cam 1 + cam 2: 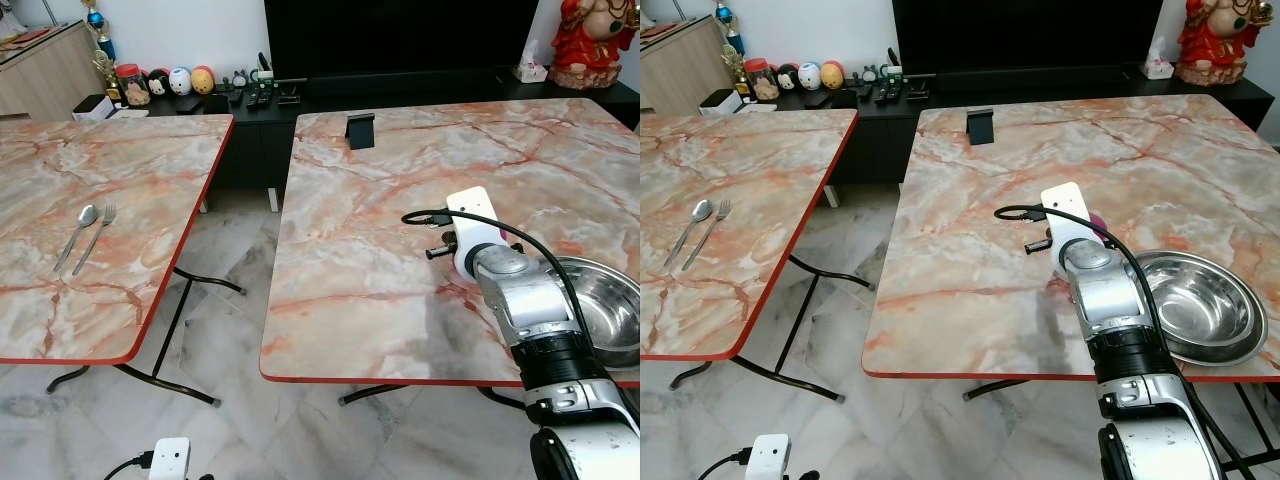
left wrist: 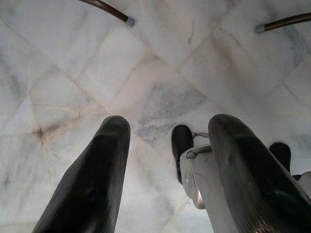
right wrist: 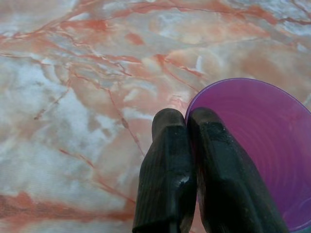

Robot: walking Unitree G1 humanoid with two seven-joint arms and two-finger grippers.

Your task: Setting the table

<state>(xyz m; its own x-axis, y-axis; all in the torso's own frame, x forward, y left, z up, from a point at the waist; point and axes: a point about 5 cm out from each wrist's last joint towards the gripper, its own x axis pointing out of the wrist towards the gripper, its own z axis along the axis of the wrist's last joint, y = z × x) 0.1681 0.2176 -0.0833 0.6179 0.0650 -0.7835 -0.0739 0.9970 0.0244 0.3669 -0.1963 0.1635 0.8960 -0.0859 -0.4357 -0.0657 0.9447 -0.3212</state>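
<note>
Right fingers pinch purple cup rim beside steel bowl; left fingers spread, empty

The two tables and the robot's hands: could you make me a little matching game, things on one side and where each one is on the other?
Things:
1. spoon and fork
2. metal bowl
3. purple cup
4. left hand

Places:
a. pinched at its rim by the right hand
b. on the left table
c. hanging above the floor
d. near the front edge of the right table

Pairs: 1-b, 2-d, 3-a, 4-c
</note>
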